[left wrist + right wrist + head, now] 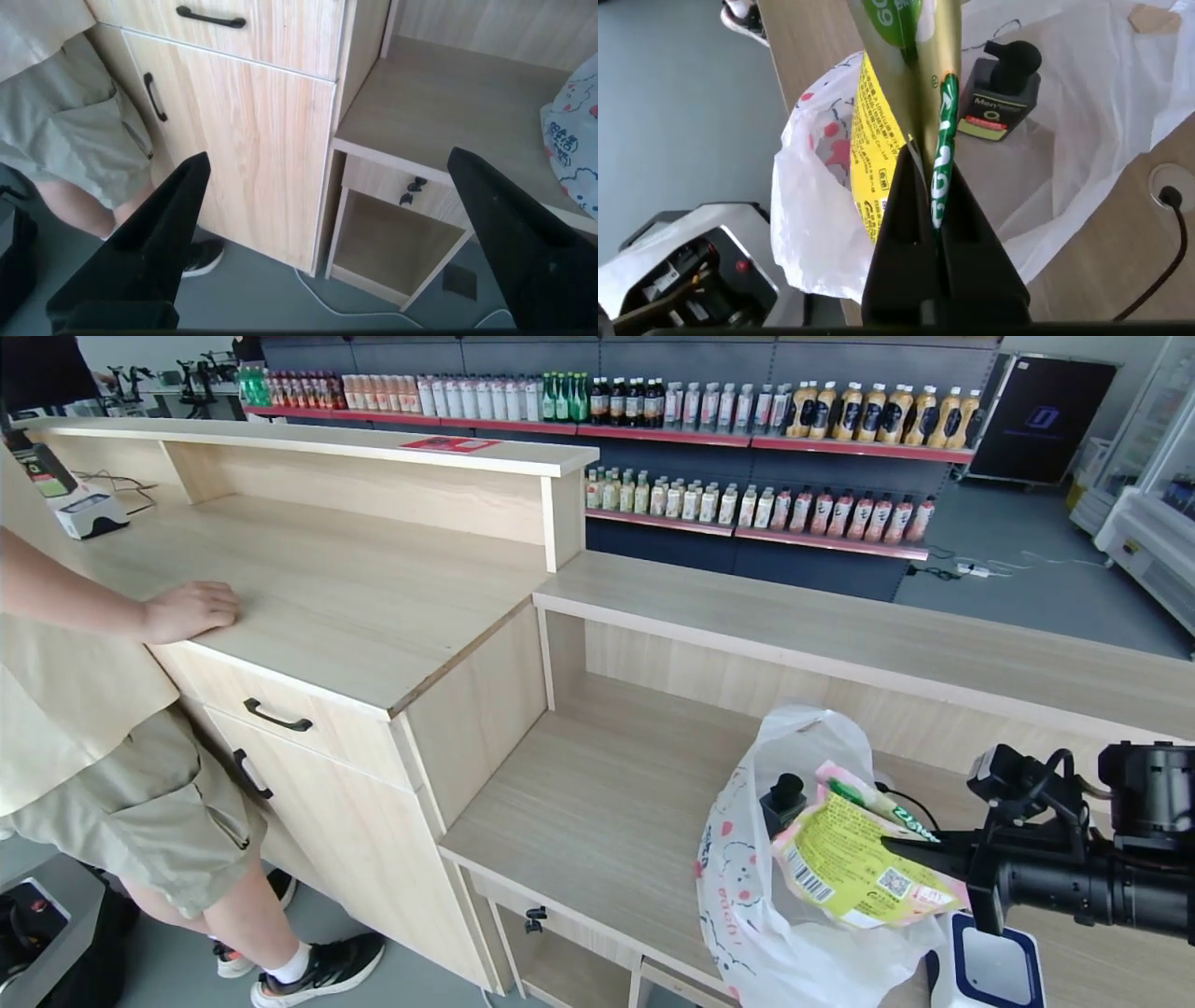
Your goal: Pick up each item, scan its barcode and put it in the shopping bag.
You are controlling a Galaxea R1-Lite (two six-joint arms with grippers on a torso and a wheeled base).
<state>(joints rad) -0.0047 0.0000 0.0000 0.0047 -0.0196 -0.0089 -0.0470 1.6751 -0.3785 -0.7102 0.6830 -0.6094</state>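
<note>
Head view: right gripper (901,849) comes in from the right side of the lower counter surface (597,793), jaws clamped flat on a yellow-green snack packet (845,868). The packet is tilted, barcode side up, and sits over the open mouth of the white printed shopping bag (738,887), resting on or just above its rim, can't tell which. The bag stands near the front edge of the surface, toward its right end, and slumps over that edge a bit. A black bottle (782,800) stands upright inside the bag, on the far side of the packet. A white device with a dark blue rim (990,971) is just beside the bag at the front right corner, under the right arm. Right wrist view: the right gripper (923,177) pinches the packet (878,140) by its sealed edge, fingers together on it, with the bag (813,215) open below and the black bottle (1001,89) inside it, label showing. Left wrist view: left gripper (329,159) has its jaws wide apart and nothing between them. It hangs off the counter's front edge, above the floor by the cabinet door (243,140). A bit of the bag (570,140) shows on the surface.
</note>
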